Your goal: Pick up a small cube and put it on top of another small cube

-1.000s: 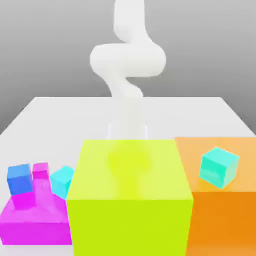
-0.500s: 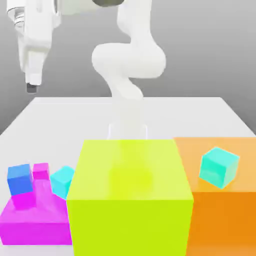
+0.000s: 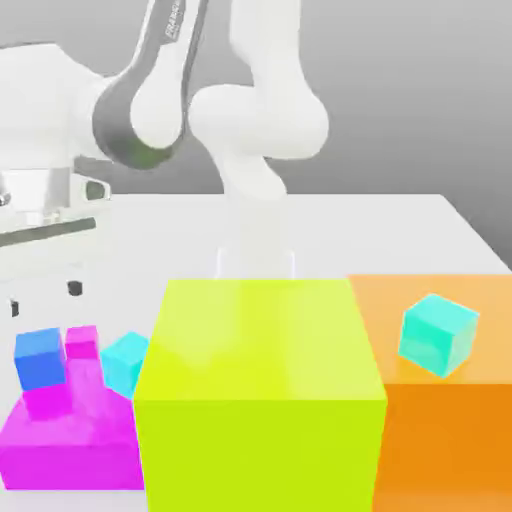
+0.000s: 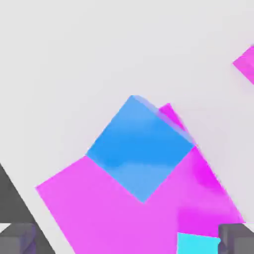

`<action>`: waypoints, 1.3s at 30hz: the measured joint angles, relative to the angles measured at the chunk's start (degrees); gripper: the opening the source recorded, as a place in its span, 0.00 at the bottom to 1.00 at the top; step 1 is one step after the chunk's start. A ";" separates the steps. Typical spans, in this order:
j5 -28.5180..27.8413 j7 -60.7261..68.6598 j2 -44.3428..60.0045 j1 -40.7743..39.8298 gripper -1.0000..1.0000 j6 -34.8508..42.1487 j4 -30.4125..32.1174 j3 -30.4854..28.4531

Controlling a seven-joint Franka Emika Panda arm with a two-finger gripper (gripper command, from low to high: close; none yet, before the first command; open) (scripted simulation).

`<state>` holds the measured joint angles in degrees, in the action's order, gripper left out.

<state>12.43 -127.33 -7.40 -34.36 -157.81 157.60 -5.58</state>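
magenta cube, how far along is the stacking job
Done: nothing stacked yet; the small magenta cube sits on the table behind the magenta slab, which holds the blue cube and a cyan cube. In hand: the gripper hangs above them, fingers open and empty. Left: grasp, lift, place on another cube.

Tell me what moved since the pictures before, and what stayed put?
The arm swung down toward the exterior view's left, bringing its open fingers above the small blocks there. It took hold of nothing. The small magenta cube, the blue cube, both cyan cubes, the magenta slab, the yellow-green block and the orange block stayed as they were.
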 joint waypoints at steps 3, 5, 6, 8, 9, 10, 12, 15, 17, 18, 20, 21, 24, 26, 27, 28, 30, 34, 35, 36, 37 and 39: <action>-2.16 -9.15 2.76 -3.18 0.50 -2.43 2.27 -0.68; -4.36 -15.78 4.50 -5.85 0.50 -4.05 3.79 -1.48; -5.70 -19.25 5.34 -6.61 0.50 -4.86 4.55 -2.34; -9.17 -26.77 6.95 -8.88 0.50 -6.42 6.05 -3.36; -10.47 -29.41 7.73 -9.76 0.50 -7.18 6.48 -4.11; -11.16 -30.71 8.52 -10.98 0.50 -7.90 6.54 -3.99; -11.53 -31.47 10.20 -10.29 0.50 -9.35 6.22 -3.53; -10.79 -30.91 12.93 -10.56 0.50 -11.62 5.51 -2.97; -9.88 -30.19 14.88 -11.09 0.50 -13.21 5.07 -2.24; -9.36 -29.79 15.88 -11.49 0.50 -14.02 4.87 -1.71; -8.27 -29.00 17.94 -12.49 0.50 -15.66 4.52 -0.43; -7.78 -28.66 18.99 -13.11 0.50 -16.50 4.37 0.34; -6.66 -28.04 22.20 -15.33 0.50 -19.02 4.02 2.94; -6.26 -27.93 24.06 -16.69 0.00 -20.46 3.90 4.51; -6.26 -27.93 24.06 -16.69 0.00 -20.46 3.90 4.51; -6.26 -27.93 24.06 -16.69 0.00 -20.47 3.90 4.51; -6.23 -27.90 24.06 -16.68 0.00 -20.55 3.90 4.51; -6.41 -27.92 23.38 -16.34 0.00 -20.04 3.92 4.06; -6.75 -28.10 22.48 -15.69 0.00 -19.35 3.99 3.28; -7.21 -28.36 21.50 -15.07 0.00 -18.59 4.08 2.50; -7.72 -28.67 20.47 -14.47 0.00 -17.79 4.19 1.73; -8.85 -29.42 18.38 -13.45 0.00 -16.14 4.46 0.38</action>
<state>3.58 -156.74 10.98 -47.81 -173.95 162.05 -5.20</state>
